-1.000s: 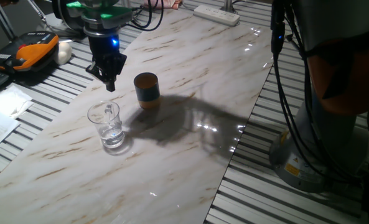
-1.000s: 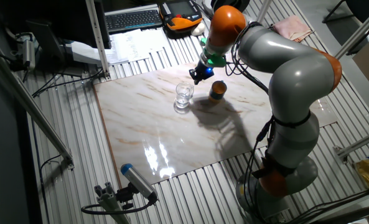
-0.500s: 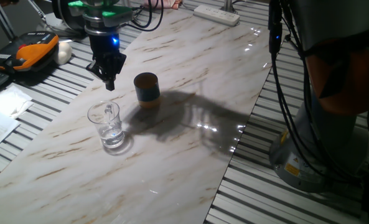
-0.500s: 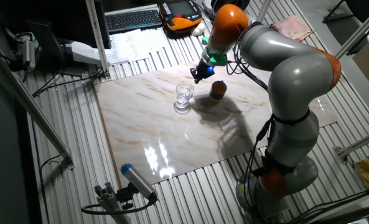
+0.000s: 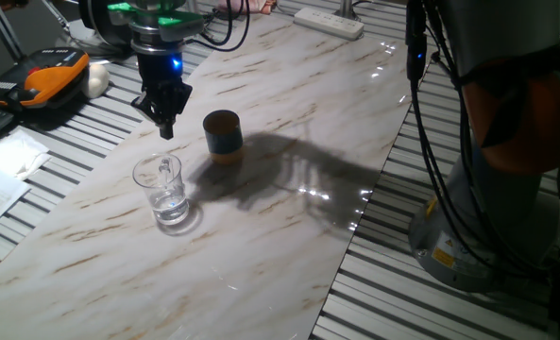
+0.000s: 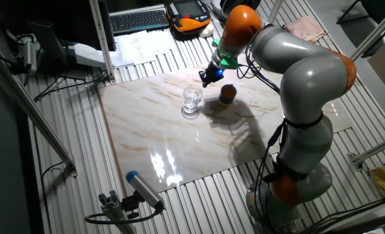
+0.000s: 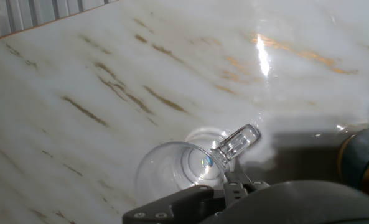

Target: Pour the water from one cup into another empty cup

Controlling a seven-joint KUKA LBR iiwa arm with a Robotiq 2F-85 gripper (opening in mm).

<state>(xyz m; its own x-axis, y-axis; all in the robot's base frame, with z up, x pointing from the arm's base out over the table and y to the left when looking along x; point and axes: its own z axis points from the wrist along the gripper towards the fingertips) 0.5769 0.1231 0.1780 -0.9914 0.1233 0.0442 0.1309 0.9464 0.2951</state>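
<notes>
Jaws empty above water-holding glass cup (image 5: 165, 192).

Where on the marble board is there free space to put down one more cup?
The near half of the marble board, in front of the glass cup, is bare. So is the far stretch toward the power strip. It is crowded around the glass cup, the blue cup and the tool.

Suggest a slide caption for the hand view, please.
Claw above handled glass cup on marble table; blue-grey cup at right.

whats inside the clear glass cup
A little clear water sits at the bottom of the glass cup. In the hand view the fingers cover part of its rim.
</notes>
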